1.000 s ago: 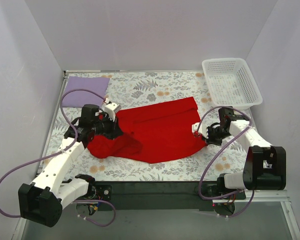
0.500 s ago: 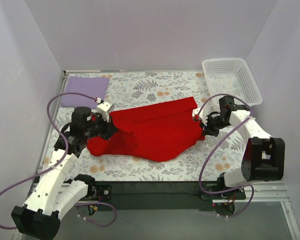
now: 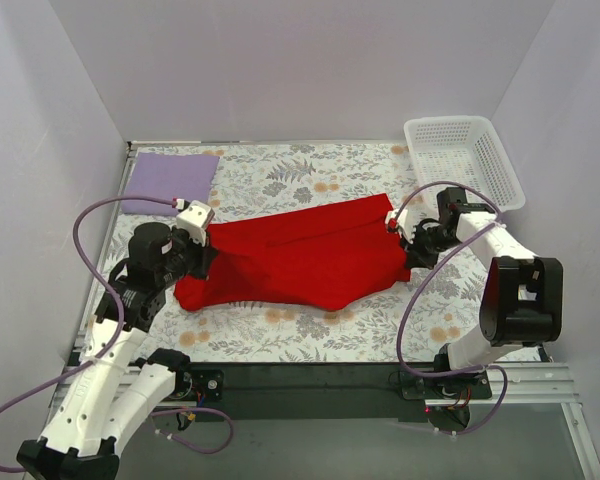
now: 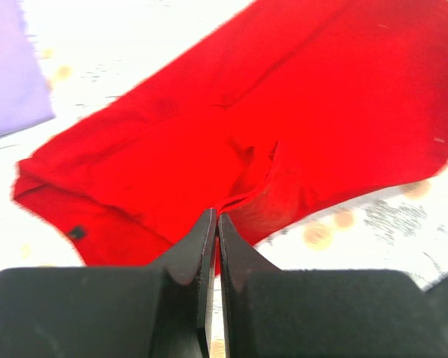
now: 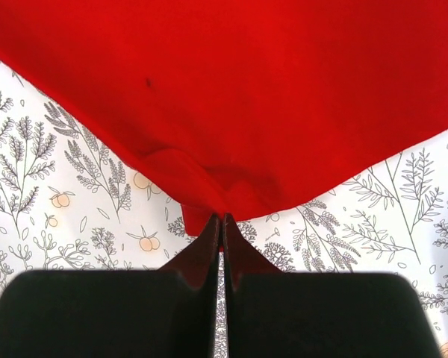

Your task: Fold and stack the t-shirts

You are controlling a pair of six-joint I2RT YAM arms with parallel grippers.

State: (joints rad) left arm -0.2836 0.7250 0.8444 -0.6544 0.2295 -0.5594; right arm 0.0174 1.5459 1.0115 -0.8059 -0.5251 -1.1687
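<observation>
The red t-shirt lies stretched across the middle of the floral table. My left gripper is shut on the shirt's left end; in the left wrist view its jaws pinch a fold of the red cloth. My right gripper is shut on the shirt's right edge; in the right wrist view its jaws pinch a small flap of the red cloth. The lavender t-shirt lies folded flat at the back left corner and also shows in the left wrist view.
A white mesh basket stands at the back right corner. White walls close the table on three sides. Purple cables loop beside both arms.
Both grippers have moved toward the back of the table, the left one also leftward, pulling the red shirt with them. The shirt now lies narrower from front to back.
</observation>
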